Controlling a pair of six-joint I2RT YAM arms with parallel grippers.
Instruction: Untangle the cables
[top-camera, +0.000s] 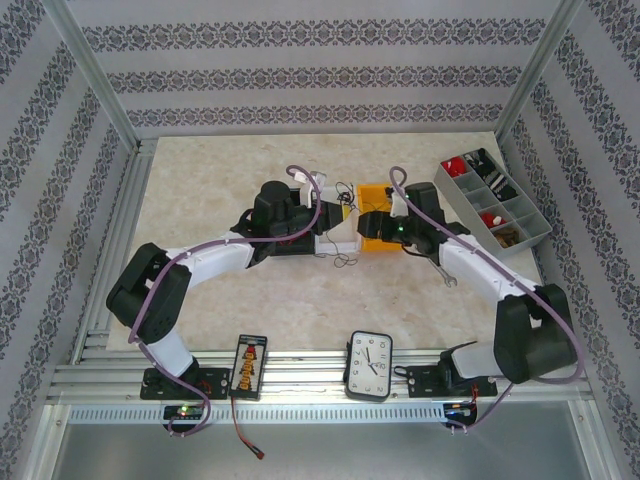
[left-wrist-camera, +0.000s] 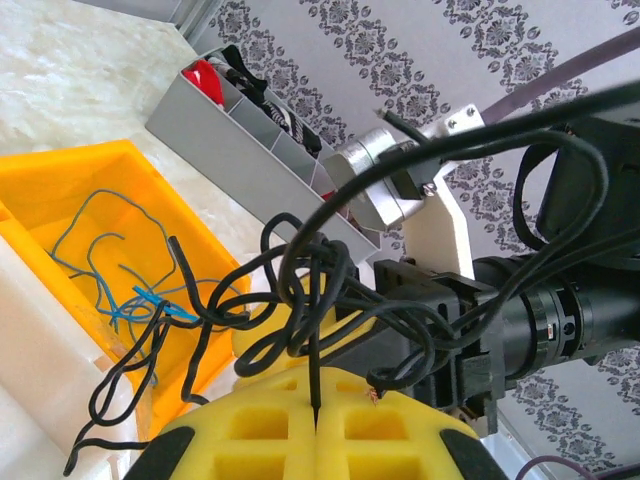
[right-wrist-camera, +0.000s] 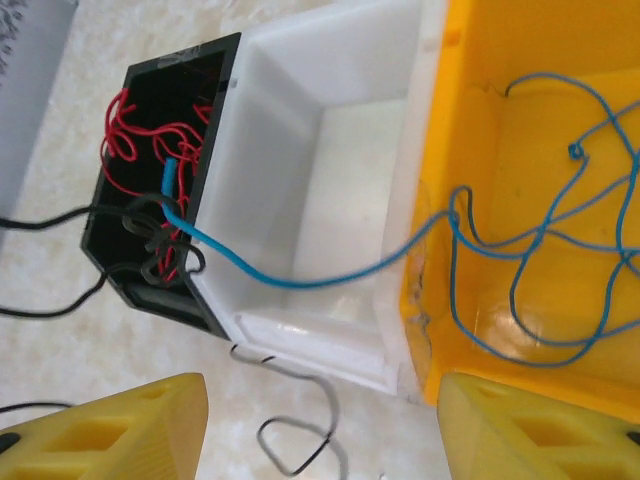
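Note:
In the left wrist view my left gripper is shut, its yellow fingers pinching one strand of a tangle of black cables that hangs above them. Thin blue cables lie in the yellow bin. In the right wrist view my right gripper stands open over the table with nothing between its pads. Red cables fill a black bin. One blue cable runs from there across the white bin into the yellow bin. A black cable loop lies on the table below.
A grey compartment organiser with small parts stands at the back right. A wrench lies beside the right arm. A clock and a black rectangular device sit on the front rail. Both grippers meet at the bins mid-table.

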